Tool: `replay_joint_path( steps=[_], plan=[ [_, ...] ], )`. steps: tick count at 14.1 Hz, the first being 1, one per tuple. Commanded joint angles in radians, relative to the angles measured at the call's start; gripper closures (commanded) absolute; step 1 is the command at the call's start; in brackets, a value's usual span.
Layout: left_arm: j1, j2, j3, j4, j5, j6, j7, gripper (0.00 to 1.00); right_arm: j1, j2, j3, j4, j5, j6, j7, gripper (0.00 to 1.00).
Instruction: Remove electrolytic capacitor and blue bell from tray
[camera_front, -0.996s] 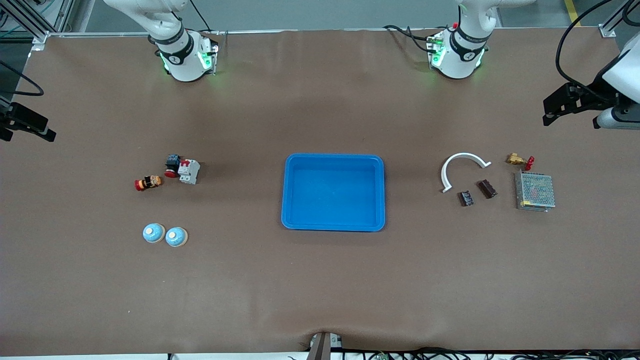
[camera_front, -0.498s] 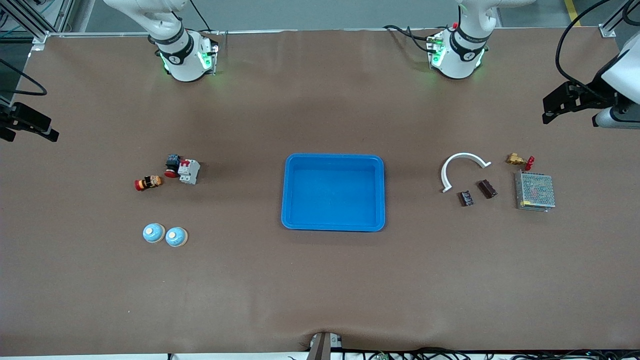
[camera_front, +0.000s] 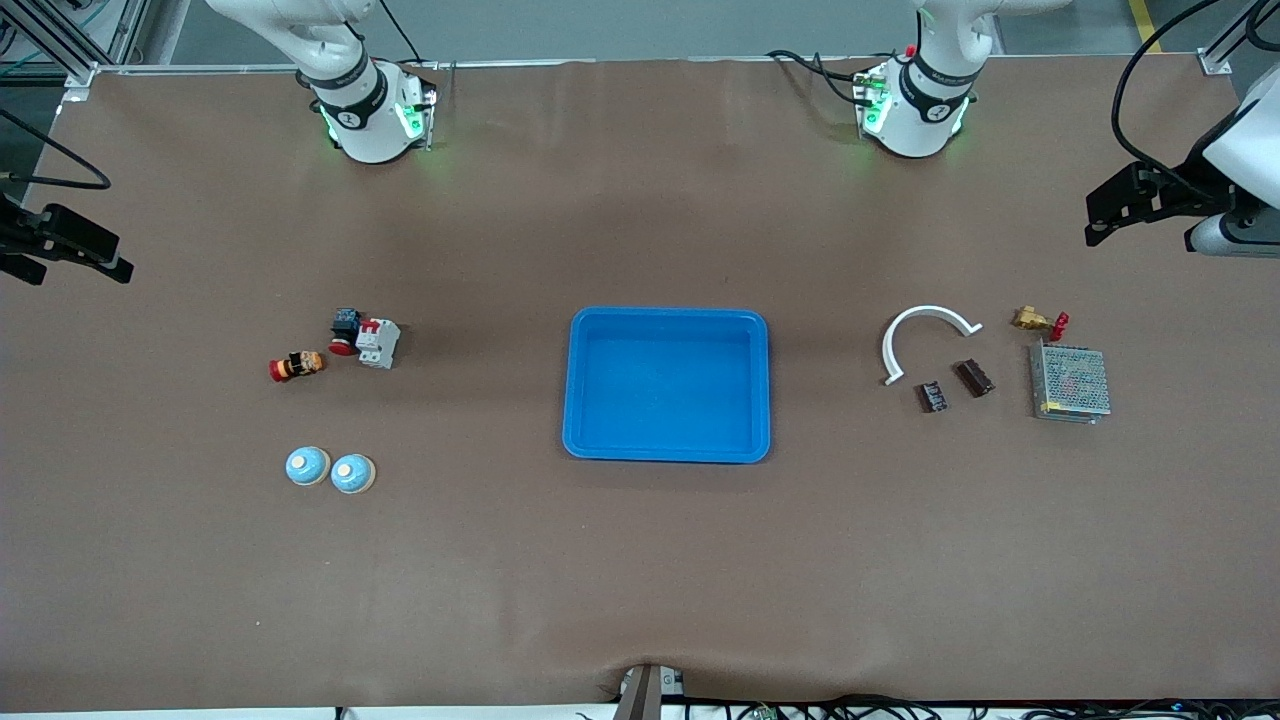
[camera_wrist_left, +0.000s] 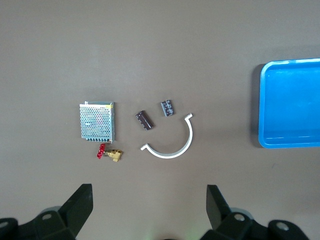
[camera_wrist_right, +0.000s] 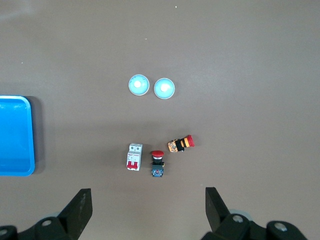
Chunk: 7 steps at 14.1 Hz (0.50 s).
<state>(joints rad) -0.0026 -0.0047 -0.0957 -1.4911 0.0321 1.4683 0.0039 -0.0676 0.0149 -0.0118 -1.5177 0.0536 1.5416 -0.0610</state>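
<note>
Right gripper (camera_front: 75, 245) is the only thing that's budged in the last second: it hangs at the edge of the frame, upper half, over bare table at the right arm's end, and it's crept a bit toward mid-frame. Its fingers are spread wide apart with nothing between them. Left gripper (camera_front: 1125, 205) hasn't really shifted. It hovers at the other edge, upper half, over bare table at the left arm's end, jaws wide and empty too. Nothing on the table has moved at all. The tray (camera_front: 667, 318) sits dead centre of the frame and it's completely bare inside. One blue bell (camera_front: 307, 466) and its twin (camera_front: 352, 473) stand side by side, nearly touching, in the lower half toward the right arm's end, well apart from the tray. Higher in the frame on that same end are a white breaker (camera_front: 378, 343) and a couple of red push buttons, the breaker right beside one of them. Toward the left arm's end, mid-height, one dark capacitor (camera_front: 933, 396) and a second capacitor (camera_front: 974, 377) lie just under a white curved strip (camera_front: 925, 320), beside a mesh-covered box (camera_front: 1070, 382). So to me the job looks done, and that little drift is just an arm settling, not reaching for anything.
</note>
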Motion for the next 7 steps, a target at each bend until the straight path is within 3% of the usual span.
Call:
replay_joint_path(
  steps=[1,7],
  plan=[
    [0.003,0.008,0.001,0.022,-0.028,-0.019,0.013,0.0,0.006,-0.013,-0.002,-0.01,0.002,-0.001,0.017,0.0],
    [0.004,0.006,0.005,0.022,-0.052,-0.019,-0.008,0.0,0.008,-0.012,-0.002,-0.01,-0.001,-0.005,0.017,0.0]
  ],
)
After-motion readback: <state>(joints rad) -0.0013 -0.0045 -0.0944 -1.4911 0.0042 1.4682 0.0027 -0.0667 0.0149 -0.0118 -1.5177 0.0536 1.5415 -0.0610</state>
